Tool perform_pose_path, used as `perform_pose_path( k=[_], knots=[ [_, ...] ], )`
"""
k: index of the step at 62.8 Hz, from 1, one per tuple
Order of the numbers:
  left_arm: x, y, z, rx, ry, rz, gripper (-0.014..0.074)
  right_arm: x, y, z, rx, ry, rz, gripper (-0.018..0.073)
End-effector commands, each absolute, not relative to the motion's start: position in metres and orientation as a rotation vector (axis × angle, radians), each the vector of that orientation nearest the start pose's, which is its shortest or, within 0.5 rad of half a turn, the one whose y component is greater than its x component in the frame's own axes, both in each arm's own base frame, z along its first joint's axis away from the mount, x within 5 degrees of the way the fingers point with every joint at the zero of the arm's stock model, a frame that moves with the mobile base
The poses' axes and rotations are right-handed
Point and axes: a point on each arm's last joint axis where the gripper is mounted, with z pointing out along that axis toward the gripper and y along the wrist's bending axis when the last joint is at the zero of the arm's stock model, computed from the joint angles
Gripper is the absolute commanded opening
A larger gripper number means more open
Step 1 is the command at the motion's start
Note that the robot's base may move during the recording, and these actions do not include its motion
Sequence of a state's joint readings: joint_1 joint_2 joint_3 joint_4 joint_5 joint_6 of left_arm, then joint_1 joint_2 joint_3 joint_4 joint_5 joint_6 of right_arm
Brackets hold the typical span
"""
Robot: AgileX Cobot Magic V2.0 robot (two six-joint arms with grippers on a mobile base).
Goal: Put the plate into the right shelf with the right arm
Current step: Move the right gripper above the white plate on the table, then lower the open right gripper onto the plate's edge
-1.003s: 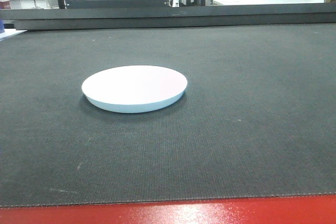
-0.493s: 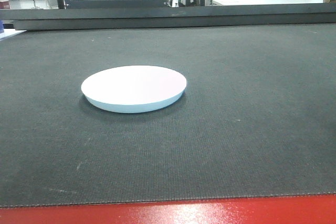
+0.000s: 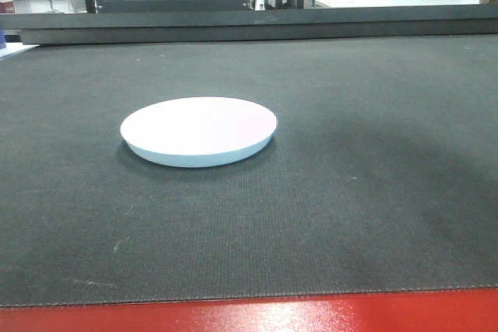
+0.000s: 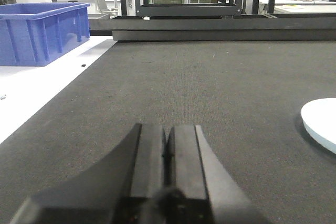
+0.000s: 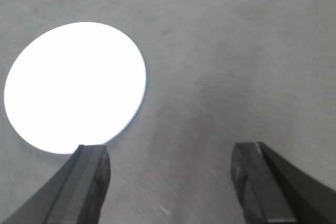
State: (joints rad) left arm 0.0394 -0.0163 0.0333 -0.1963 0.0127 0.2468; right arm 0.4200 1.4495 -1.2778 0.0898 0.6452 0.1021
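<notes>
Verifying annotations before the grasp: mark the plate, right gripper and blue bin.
plate (image 3: pixel 198 128): front view, centre of its top face.
right gripper (image 5: pixel 170 153): right wrist view, midway between its open fingertips.
blue bin (image 4: pixel 31 38): left wrist view, wall facing the camera.

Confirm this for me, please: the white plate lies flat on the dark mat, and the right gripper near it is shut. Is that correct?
Not quite. The right gripper is open, with its fingers wide apart, as the right wrist view shows. The rest holds: the plate lies flat on the dark mat.
</notes>
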Motion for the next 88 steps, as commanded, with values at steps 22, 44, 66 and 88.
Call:
perform_pose_path(
  k=[22,44,66,88],
  knots=[
    [0.055,0.004,0.208,-0.009,1.423,0.083,-0.0047,0.37,0.223,0.314,-0.349,2.354,0.354,0.058],
    [0.055,0.004,0.208,-0.009,1.423,0.083,-0.0047,0.394,0.234,0.265,-0.33,2.42,0.239,0.058],
    [0.055,0.004,0.208,-0.009,1.423,0.083,-0.0047,0.403,0.24,0.244,-0.347,2.407,0.24,0.0385],
    [0.055,0.004,0.208,-0.009,1.423,0.083,-0.0047,0.405,0.241,0.236,-0.352,2.427,0.228,0.0093]
  ],
)
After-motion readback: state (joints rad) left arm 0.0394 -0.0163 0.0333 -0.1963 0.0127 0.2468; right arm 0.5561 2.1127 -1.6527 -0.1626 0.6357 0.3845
